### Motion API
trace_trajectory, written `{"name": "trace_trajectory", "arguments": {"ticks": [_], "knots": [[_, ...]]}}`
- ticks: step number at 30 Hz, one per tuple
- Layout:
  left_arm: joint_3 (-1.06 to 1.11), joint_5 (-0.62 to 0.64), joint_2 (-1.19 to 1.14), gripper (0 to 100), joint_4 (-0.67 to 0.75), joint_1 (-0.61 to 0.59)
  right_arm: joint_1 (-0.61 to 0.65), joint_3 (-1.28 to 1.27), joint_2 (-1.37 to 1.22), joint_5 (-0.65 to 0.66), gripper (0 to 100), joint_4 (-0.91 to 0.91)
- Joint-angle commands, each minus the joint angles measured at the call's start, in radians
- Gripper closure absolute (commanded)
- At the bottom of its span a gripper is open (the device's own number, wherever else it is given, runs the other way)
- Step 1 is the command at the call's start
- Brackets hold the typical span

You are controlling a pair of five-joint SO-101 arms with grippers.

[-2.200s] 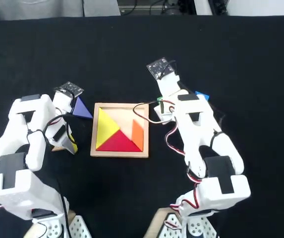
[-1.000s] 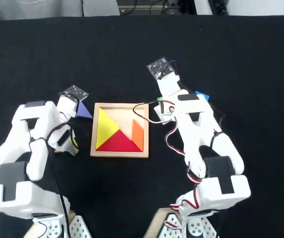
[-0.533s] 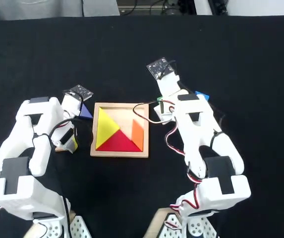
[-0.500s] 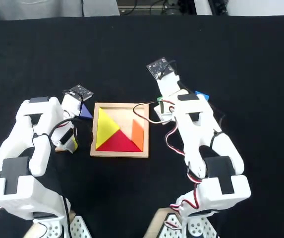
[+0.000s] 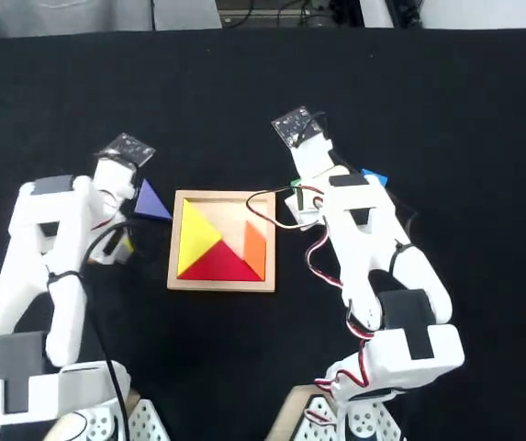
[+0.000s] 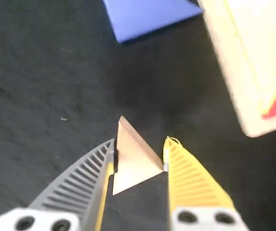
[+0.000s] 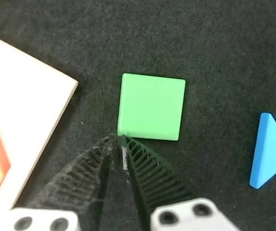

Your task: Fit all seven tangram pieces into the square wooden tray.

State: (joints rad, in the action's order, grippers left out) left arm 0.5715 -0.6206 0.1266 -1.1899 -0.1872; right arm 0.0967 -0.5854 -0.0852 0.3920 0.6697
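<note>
The wooden tray [image 5: 221, 287] lies in the middle of the high view on the black bench [image 5: 446, 110]. Three pieces lie inside it: a yellow triangle [image 5: 196, 237] along its left side, a red triangle [image 5: 221, 266] along its lower edge and an orange piece [image 5: 256, 248] against its right side. The upper middle of the tray is bare wood.

The left hand [image 6: 140, 143] is clamped on a small tan triangle [image 6: 133, 159], which is pinched between the grey finger and the yellow finger. In the high view this hand sits just left of the tray. A dark blue triangle [image 5: 150, 202] lies flat on the bench near the tray's upper left corner, its tip touching the rim.

The right hand [image 7: 119, 142] has its fingers together with nothing between them. Their tips sit at one corner of the green square [image 7: 151, 107]. The square lies flat on the bench just to the right of the tray's upper right corner. A light blue triangle [image 5: 374, 176] lies farther right, apart from the square.
</note>
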Motion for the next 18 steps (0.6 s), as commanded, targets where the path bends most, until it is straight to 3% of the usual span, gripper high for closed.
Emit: {"name": "trace_trajectory", "arguments": {"ticks": [1, 7, 11, 18], "knots": [[-0.143, 0.144, 0.041, 91, -0.129, 0.111, -0.011, 0.005, 0.005, 0.009, 98.7, -0.018], [-0.375, 0.454, 0.032, 91, -0.296, 0.341, -0.021, 0.007, 0.015, 0.009, 98.7, -0.017], [-0.441, 0.646, 0.031, 91, -0.311, 0.447, -0.089, 0.028, 0.015, -0.003, 98.7, -0.018], [-0.374, 0.698, 0.031, 90, -0.192, 0.521, -0.127, 0.036, 0.015, -0.084, 98.7, -0.040]]}}
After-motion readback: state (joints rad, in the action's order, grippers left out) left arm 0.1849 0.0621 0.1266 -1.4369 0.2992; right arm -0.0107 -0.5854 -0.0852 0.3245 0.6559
